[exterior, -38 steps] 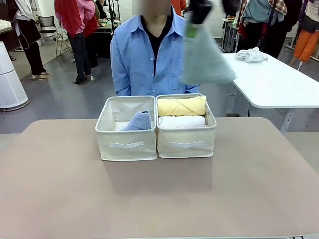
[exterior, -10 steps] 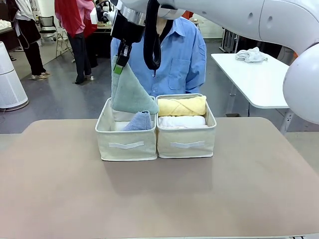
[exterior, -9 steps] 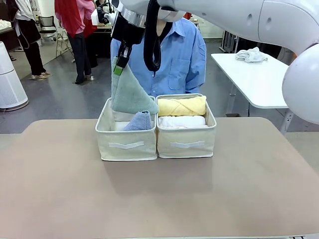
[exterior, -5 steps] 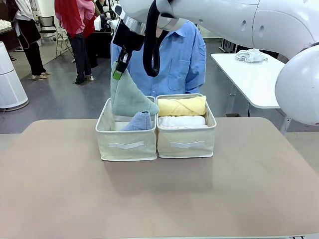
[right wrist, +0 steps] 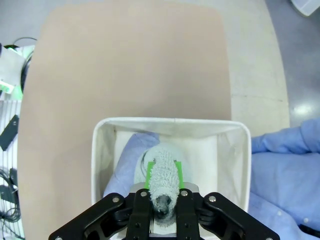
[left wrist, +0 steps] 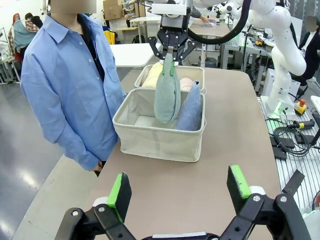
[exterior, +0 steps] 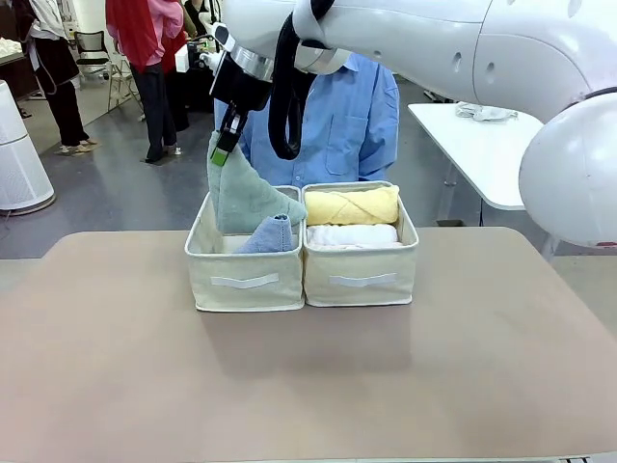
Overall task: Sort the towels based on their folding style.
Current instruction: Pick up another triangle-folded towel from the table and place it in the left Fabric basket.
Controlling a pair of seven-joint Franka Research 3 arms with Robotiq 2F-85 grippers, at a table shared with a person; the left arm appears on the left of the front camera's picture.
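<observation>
At the left side of the table (exterior: 308, 386), the left gripper (left wrist: 179, 189) hovers clear of the work with its jaws spread wide and nothing between them.

At the left bin (exterior: 241, 278), the right arm reaches across from the right, and the right gripper (exterior: 224, 149) hangs above the bin's opening. Its jaws are pressed together on the pointed tip of the grey-green towel (exterior: 246, 198), which hangs point-up with its broad base below the bin rim. The base lies just beside the light blue towel (exterior: 270, 234), a cone already standing in the same bin. The base shows inside the bin in the front view, but it cannot be confirmed whether the base rests on the bin floor; it appears close to it.

At the right bin (exterior: 362, 278), which touches the left bin along one wall, the yellow towel (exterior: 352, 205) lies rolled beside the white towel (exterior: 352, 235), also rolled.

Step in hand: placing the second cone with the first. Cones occupy the left bin and rolls the right.

Next move, as a judgement:
1. Lower the tip slightly until the base seats beside the light blue towel.
2. Part the jaws only when the towel is supported, to avoid toppling either cone.
3. Lift the gripper straight up, clear of the rim and of the person (exterior: 328, 116) at the far side
</observation>
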